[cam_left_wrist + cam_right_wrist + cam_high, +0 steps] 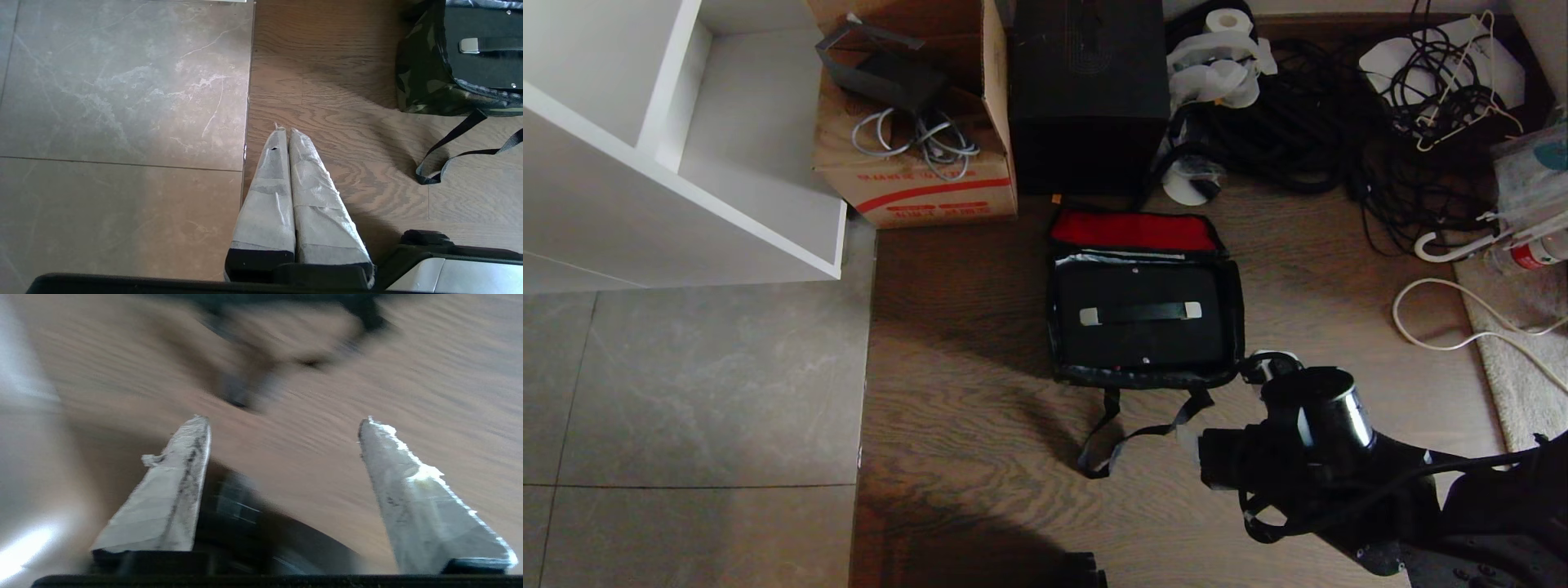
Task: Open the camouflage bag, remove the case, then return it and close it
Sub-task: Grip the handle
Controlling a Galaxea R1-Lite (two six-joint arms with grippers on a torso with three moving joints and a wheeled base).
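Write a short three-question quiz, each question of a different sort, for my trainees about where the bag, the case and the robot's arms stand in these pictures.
1. True or false: the case lies inside the open camouflage bag.
2. Multiple choice: the right gripper has its jaws A) shut on the strap, B) apart and empty, C) shut on the case.
3. Fill in: the bag's raised lid shows a ___ lining.

Key
1. True: the case sits in the bag on the wooden floor.
2. B: the jaws stand apart over the floor, near the strap. The left gripper is shut and idle.
3. Red.
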